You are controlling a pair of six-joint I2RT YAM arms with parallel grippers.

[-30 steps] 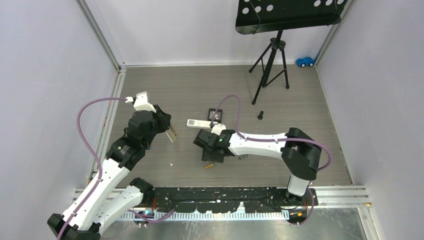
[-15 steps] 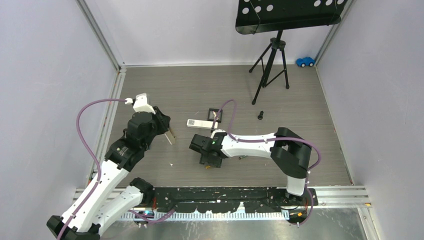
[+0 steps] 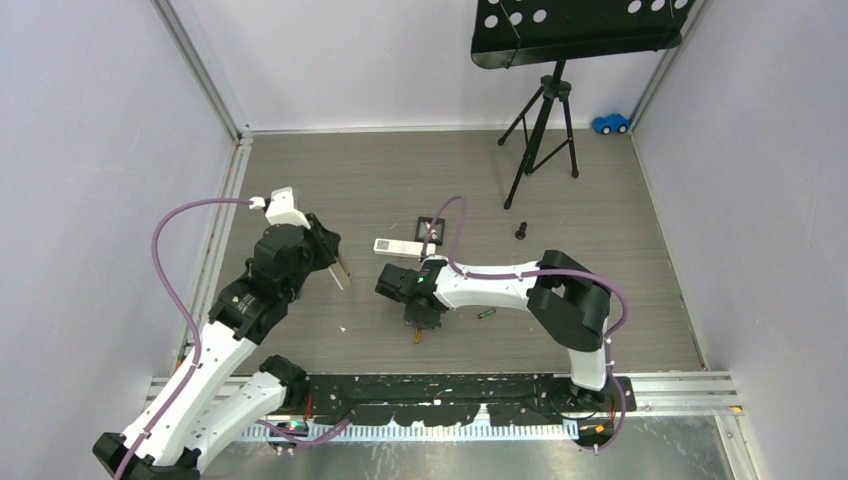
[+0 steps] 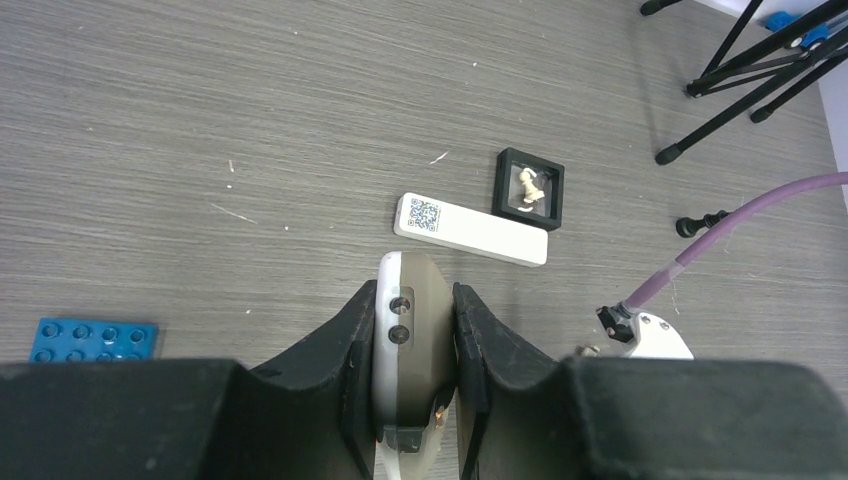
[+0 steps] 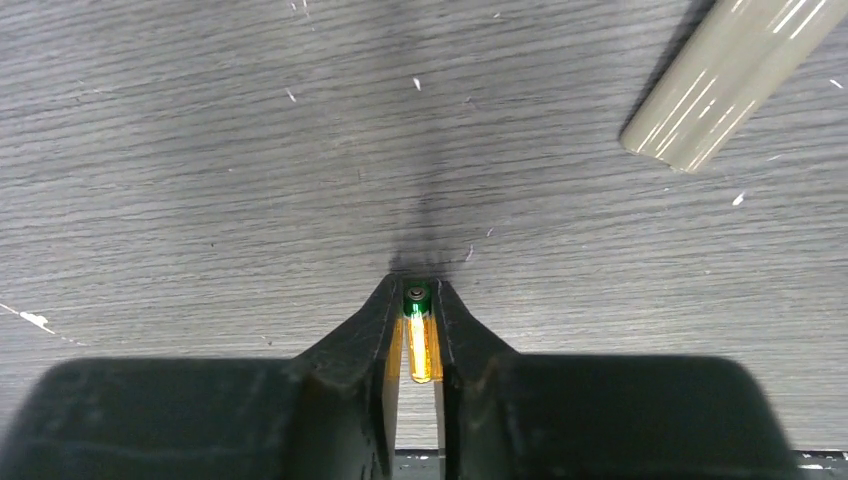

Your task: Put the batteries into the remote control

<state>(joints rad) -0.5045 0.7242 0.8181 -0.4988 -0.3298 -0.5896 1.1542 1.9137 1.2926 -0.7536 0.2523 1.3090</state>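
My left gripper (image 4: 416, 296) is shut on the remote control (image 4: 428, 345), held on edge with its white front left and its grey-beige back right. In the top view the remote control (image 3: 343, 268) sticks out of the left gripper (image 3: 333, 258) above the floor. My right gripper (image 5: 416, 292) is down at the floor, shut on an orange battery (image 5: 420, 345) with a green tip. In the top view that battery (image 3: 417, 336) pokes out below the right gripper (image 3: 420, 318). A green-and-black battery (image 3: 486, 313) lies to its right. The other batteries are out of view.
The shorter white remote (image 3: 395, 246) (image 4: 470, 229) lies beside a small black framed box (image 3: 432, 230) (image 4: 529, 189). A black peg (image 3: 521, 231) lies farther right. A music stand (image 3: 545, 120) and a blue toy car (image 3: 610, 123) stand at the back. A blue brick plate (image 4: 95, 340) lies left.
My right gripper has moved down over the orange battery, and closed on it. The left arm with the remote has barely moved.
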